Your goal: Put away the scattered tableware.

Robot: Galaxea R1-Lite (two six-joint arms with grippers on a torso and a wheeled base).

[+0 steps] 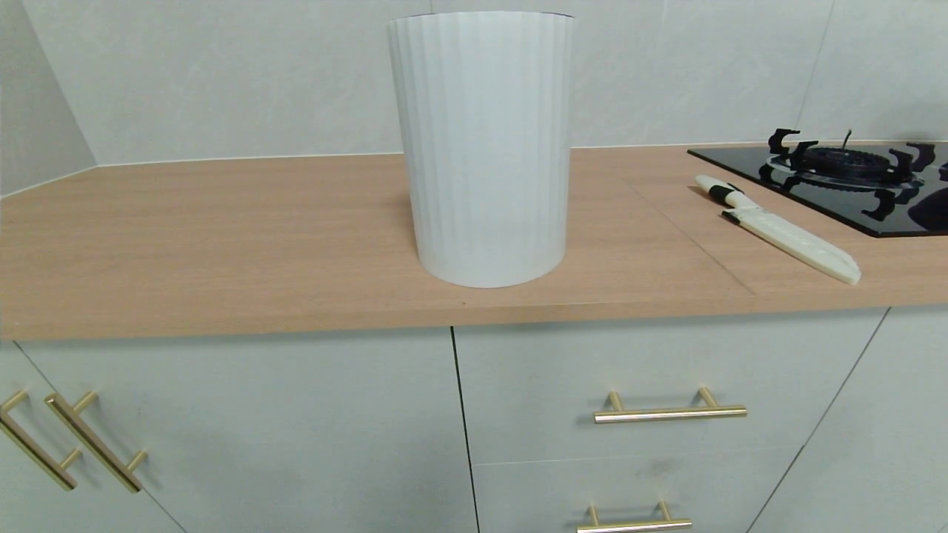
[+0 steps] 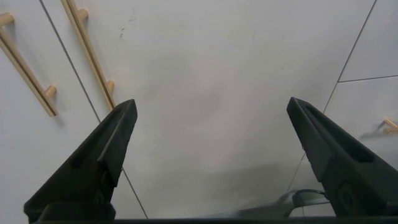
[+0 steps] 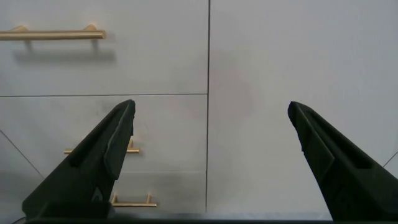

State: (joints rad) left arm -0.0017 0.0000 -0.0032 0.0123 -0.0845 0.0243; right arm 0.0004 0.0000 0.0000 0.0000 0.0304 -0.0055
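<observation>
Head view: we see a white ribbed container [image 1: 485, 148] upright on the wooden surface [image 1: 222, 237].
Knife [image 1: 778, 232]: flat beside the hob [image 1: 815, 189], well apart from the container.
Left end effector [image 2: 211, 107]: wide apart, empty, facing the cabinet doors [image 2: 217, 74].
Right end effector [image 3: 211, 107]: wide apart, empty.

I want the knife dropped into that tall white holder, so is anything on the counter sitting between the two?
Nothing visible does. The knife lies near the stove, and only bare countertop separates it from the white holder. The left gripper and right gripper are open, facing cabinet fronts.
</observation>
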